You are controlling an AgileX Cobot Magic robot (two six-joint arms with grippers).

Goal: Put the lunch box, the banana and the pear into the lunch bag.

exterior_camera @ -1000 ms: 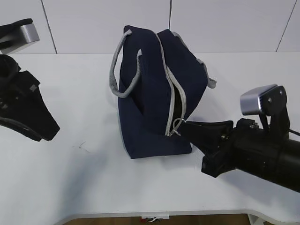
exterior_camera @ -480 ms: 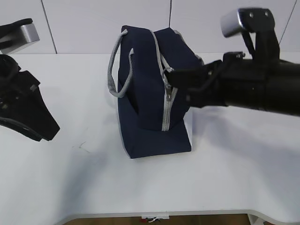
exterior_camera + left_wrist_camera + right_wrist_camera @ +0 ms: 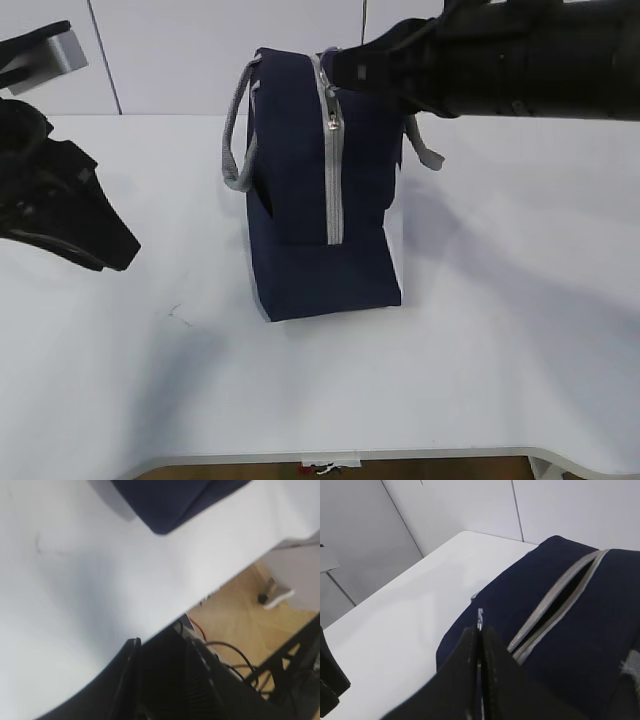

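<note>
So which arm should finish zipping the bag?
The right one, probably. Its gripper is shut on the zipper pull at the bag's top, where a gap in the zipper remains. The left gripper hangs off to the side.

A lab-like test room is suggested by a bare white table [image 3: 480,380], plain panelled walls [image 3: 200,50] and loose cables [image 3: 235,655].
</note>
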